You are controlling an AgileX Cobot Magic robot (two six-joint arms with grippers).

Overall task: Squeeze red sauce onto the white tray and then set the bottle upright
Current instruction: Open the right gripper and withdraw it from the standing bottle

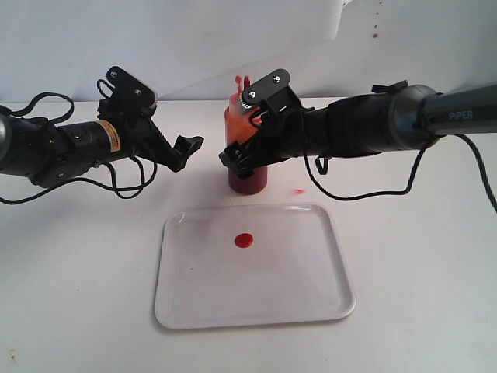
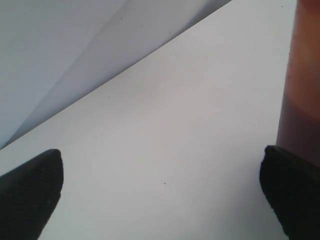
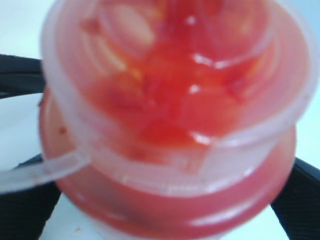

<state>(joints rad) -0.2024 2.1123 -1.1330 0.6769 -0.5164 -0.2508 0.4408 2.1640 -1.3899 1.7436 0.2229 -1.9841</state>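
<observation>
1. While the bottle [image 1: 248, 177] stands upright on the bench [image 1: 419, 256] just behind the white tray [image 1: 311, 287], the right pincer [image 1: 245, 149] straddles its upper body; it merely flanks, wide open, and does not squeeze.
2. Left pincer [image 1: 186, 153] gapes empty, behind the tray's left corner.
3. Probably light, soft-walled and slick (the cap [image 3: 170, 100] is sauce-smeared): hold mid-body, gently, or it squirts.
4. One red dab [image 1: 245, 240] lies on the tray.

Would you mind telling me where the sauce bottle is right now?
In the exterior view the bottle stands upright just behind the white tray, near the middle, with the right gripper around it.
</observation>
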